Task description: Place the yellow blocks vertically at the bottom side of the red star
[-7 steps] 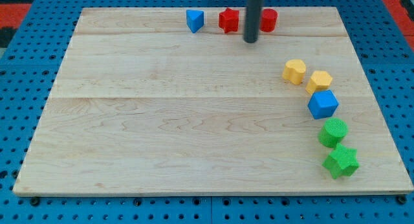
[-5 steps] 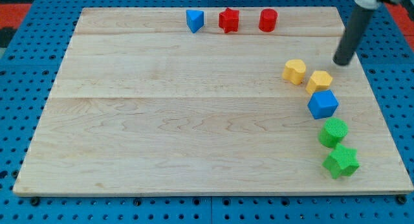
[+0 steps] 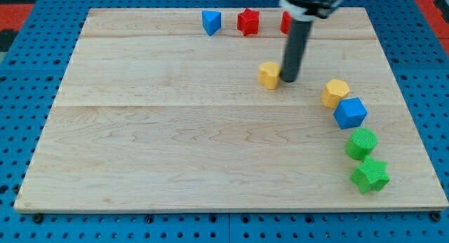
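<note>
Board (image 3: pixel 140 130) is light wood on a blue pegboard (image 3: pixel 28 74). Scanning left to right.

Far edge, left of centre: blue block (image 3: pixel 211 22), roughly triangular/wedge shape. Just right of it, apart, the red star (image 3: pixel 248 21). Right of the star sits a red block (image 3: pixel 285 22), mostly hidden behind the rod (shape not readable here).

Task blocks: yellow block one (image 3: pixel 268 74), rounded, maybe heart-like, sits nearer than the red star and slightly to its right, well apart from it. My tip (image 3: pixel 287 80) is on the board touching or just beside that block's right side; the rod rises from there toward the far edge and covers part of the red block. No pincer on this rig, so nothing released, clenched or grasping: just a bare rod end against the block.

Yellow block two (image 3: pixel 336 93), hexagon-like, is well to the right of my tip, apart from the first yellow. It is touching or just beside the blue cube (image 3: pixel 350 112), which lies at its near-right corner.

Nearer still along the right side: green block (image 3: pixel 362 143), round-ish, close below the blue cube, then the green star (image 3: pixel 370 175) touching or nearly touching it (gap too small to call).

Neither yellow is directly below the red star; both are offset right.
</note>
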{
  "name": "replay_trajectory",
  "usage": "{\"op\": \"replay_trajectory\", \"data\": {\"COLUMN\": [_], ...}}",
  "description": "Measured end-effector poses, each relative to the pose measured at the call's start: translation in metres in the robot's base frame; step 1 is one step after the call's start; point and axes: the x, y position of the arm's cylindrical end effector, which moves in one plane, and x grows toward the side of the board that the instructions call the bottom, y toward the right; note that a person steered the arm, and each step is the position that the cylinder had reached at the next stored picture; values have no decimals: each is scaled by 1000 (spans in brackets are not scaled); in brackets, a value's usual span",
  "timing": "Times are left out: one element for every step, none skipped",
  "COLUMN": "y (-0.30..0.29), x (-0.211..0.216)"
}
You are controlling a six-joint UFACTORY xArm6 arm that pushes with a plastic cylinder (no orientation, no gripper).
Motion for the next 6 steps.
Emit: {"op": "replay_trajectory", "data": {"y": [8, -47, -83, -116, -151, -126], "x": [10, 8, -7, -27, -43, -58]}}
